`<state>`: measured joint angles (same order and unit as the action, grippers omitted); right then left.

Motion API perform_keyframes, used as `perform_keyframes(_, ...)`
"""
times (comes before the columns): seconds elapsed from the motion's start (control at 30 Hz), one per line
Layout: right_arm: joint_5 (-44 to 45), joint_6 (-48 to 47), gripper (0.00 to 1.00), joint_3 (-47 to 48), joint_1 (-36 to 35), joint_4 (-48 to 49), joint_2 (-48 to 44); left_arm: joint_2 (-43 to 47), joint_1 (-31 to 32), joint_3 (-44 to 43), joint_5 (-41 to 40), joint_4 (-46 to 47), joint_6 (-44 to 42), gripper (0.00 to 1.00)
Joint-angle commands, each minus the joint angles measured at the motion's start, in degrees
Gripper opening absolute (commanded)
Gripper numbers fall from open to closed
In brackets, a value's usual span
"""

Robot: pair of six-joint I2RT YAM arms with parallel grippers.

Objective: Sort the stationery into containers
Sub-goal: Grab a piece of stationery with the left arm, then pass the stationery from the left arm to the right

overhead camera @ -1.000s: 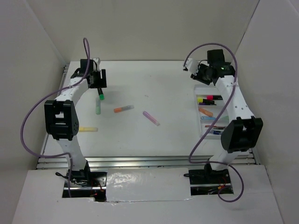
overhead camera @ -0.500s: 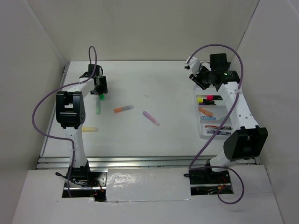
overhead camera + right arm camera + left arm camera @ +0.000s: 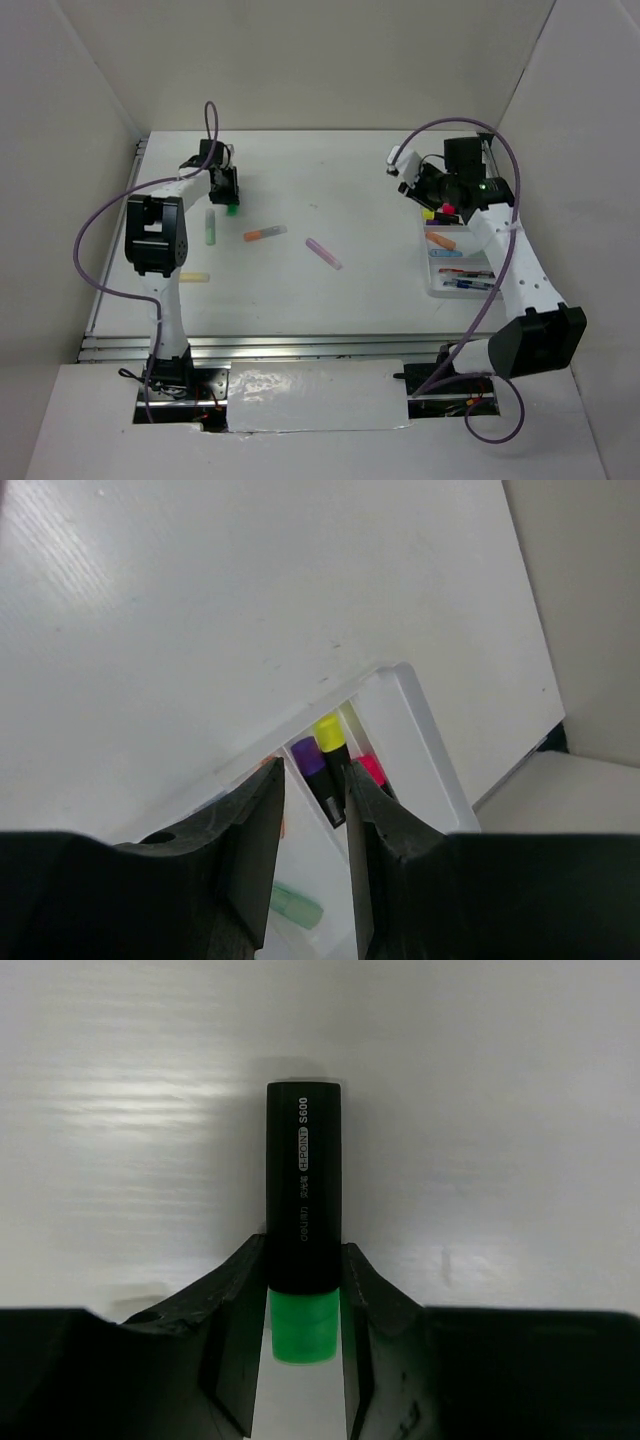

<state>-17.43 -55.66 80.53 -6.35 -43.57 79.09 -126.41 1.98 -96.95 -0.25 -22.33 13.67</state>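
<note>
Left hand (image 3: pixel 303 1260) is clamped on a green-capped highlighter (image 3: pixel 303 1180). The fingers pinch the black barrel right where it meets the cap, and most of the barrel sticks out past the tips. That is over the far left of the counter (image 3: pixel 330 180); I can't tell whether the highlighter is lifted clear of it.

Right hand (image 3: pixel 315 775) hovers at the far end of the tray (image 3: pixel 418 738), fingers only a narrow gap apart with nothing between them. Through the gap I can see yellow-, purple- and pink-capped highlighters already lying in the compartments.

Loose on the counter and well apart from the tray:
- a pale green marker (image 3: pixel 210 229), just beside the left hand
- an orange marker (image 3: pixel 264 233)
- a lilac marker (image 3: pixel 323 252)
- a yellow marker (image 3: pixel 188 276), near the left arm

My read on handling is that these are light, stiff plastic sticks, not fragile. The barrels look smooth and round, so they probably roll and could swivel in a two-finger pinch. I'd take them across the barrel near mid-length, not on the cap (caps may pop off). The current hold sits close to one end, so the highlighter may pivot on the carry. The tray is on the far side from here, so that risk applies over a long reach or a handover.
</note>
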Motion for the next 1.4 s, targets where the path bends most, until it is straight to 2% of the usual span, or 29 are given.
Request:
perform_keyframes(0.0,-1.0,-4.6,0.38,-5.1,-4.0,4.8,-7.2,4.6,4.2,2.7,8.0,-2.9,-0.1,0.06)
perform_keyframes(0.1,0.0,-6.3,0.38,-9.5,-8.1,7.0,-11.4,9.8,6.0,5.5,14.0,-2.5,0.4,0.05)
perform_keyframes(0.3,-5.3,-12.0,0.37,-17.9,-14.4,10.3,-20.5,15.6,7.6,8.0,50.8,-6.0,-0.2,0.00)
perform_keyframes(0.4,-8.3,-14.7,0.37,-20.5,-16.4,9.7,-23.6,17.4,9.6,8.3,57.8,-12.3,-5.3,0.00)
perform_keyframes(0.5,-9.1,-14.9,0.37,-20.6,-18.6,9.0,-24.5,19.6,11.5,12.1,58.3,-14.5,-5.9,0.00)
perform_keyframes(0.6,-7.5,-14.6,0.37,-20.5,-23.6,10.5,-25.0,23.1,13.0,17.4,59.5,-8.5,0.6,0.00)
perform_keyframes(0.73,-3.5,-15.3,0.36,-21.6,-33.1,13.6,-24.5,24.2,15.7,17.9,59.1,-6.2,5.5,0.01)
perform_keyframes(0.87,-3.3,-15.7,0.35,-18.2,-41.8,10.0,-18.4,23.6,17.5,18.2,59.9,-4.0,10.3,0.03)
perform_keyframes(0.97,-5.2,-15.9,0.33,-15.2,-45.1,7.3,-13.2,22.3,18.5,17.8,61.3,-4.3,10.6,0.02)
perform_keyframes(1.2,-4.8,-17.6,0.32,-12.8,-48.2,8.9,-2.7,21.6,20.4,18.1,63.4,-3.2,11.2,0.01)
perform_keyframes(1.37,-3.4,-18.6,0.36,-12.0,-48.0,10.9,0.7,21.3,21.4,17.8,63.1,-4.0,10.9,0.03)
